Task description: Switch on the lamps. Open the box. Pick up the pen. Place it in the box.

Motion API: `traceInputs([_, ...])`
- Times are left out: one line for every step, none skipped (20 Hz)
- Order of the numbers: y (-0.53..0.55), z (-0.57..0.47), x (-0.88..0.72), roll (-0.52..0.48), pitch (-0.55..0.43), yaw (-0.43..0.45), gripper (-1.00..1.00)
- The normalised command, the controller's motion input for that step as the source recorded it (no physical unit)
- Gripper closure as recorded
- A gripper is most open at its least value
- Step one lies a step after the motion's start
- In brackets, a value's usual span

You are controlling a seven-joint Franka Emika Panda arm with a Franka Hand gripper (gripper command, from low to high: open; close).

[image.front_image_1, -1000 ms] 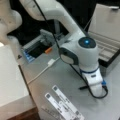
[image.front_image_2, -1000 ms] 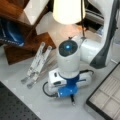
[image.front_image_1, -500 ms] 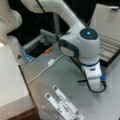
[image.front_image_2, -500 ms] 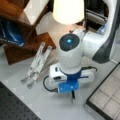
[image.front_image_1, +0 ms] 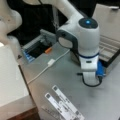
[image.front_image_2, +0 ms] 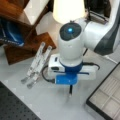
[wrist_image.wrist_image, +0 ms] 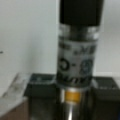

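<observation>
1. A robotics lab bench: a white Panda arm [image.front_image_1: 82, 37] stands over a plain grey tabletop [image.front_image_1: 60, 82].
2. White calibration strips with black squares [image.front_image_1: 63, 103] lie at a front view's bottom.
3. A black perforated breadboard plate [image.front_image_2: 15, 107] fills the lower left of a front view.

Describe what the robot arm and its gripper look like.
The arm is glossy white with rounded joints and dark grey sections. The wrist joint has a black cap with a glowing blue light. Below it sit a blue band and a blue block on the white gripper body. A black cable loops beside it.
</observation>
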Motion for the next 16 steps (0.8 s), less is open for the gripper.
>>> traceInputs([0.1, 0.31, -0.26, -0.083, 0.003, -0.371, 1.0])
traceInputs([0.13, 0.29, -0.28, -0.096, 0.009, -0.355, 1.0])
traceInputs([0.15, 0.27, -0.29, -0.106, 0.007, -0.322, 1.0])
traceInputs([0.16, 0.2, -0.28, -0.106, 0.003, -0.268, 1.0])
traceInputs([0.18, 0.17, -0.29, -0.109, -0.003, -0.23, 1.0])
traceInputs([0.2, 0.13, -0.29, -0.114, -0.004, -0.204, 1.0])
traceInputs([0.2, 0.09, -0.28, -0.113, -0.009, -0.167, 1.0])
traceInputs([0.19, 0.04, -0.27, -0.111, -0.013, -0.133, 1.0])
traceInputs([0.17, 0.01, -0.24, -0.109, -0.019, -0.102, 1.0])
traceInputs([0.17, 0.0, -0.24, -0.138, -0.049, -0.218, 1.0])
traceInputs([0.16, -0.01, -0.23, -0.144, -0.059, -0.232, 1.0])
traceInputs([0.16, 0.0, -0.23, -0.151, -0.049, -0.271, 1.0])
traceInputs([0.18, 0.02, -0.25, -0.158, -0.043, -0.279, 1.0])
traceInputs([0.17, 0.03, -0.26, -0.16, -0.039, -0.245, 1.0])
traceInputs([0.18, 0.04, -0.27, -0.156, -0.025, -0.232, 1.0])
traceInputs([0.19, 0.05, -0.27, -0.153, -0.03, -0.211, 1.0])
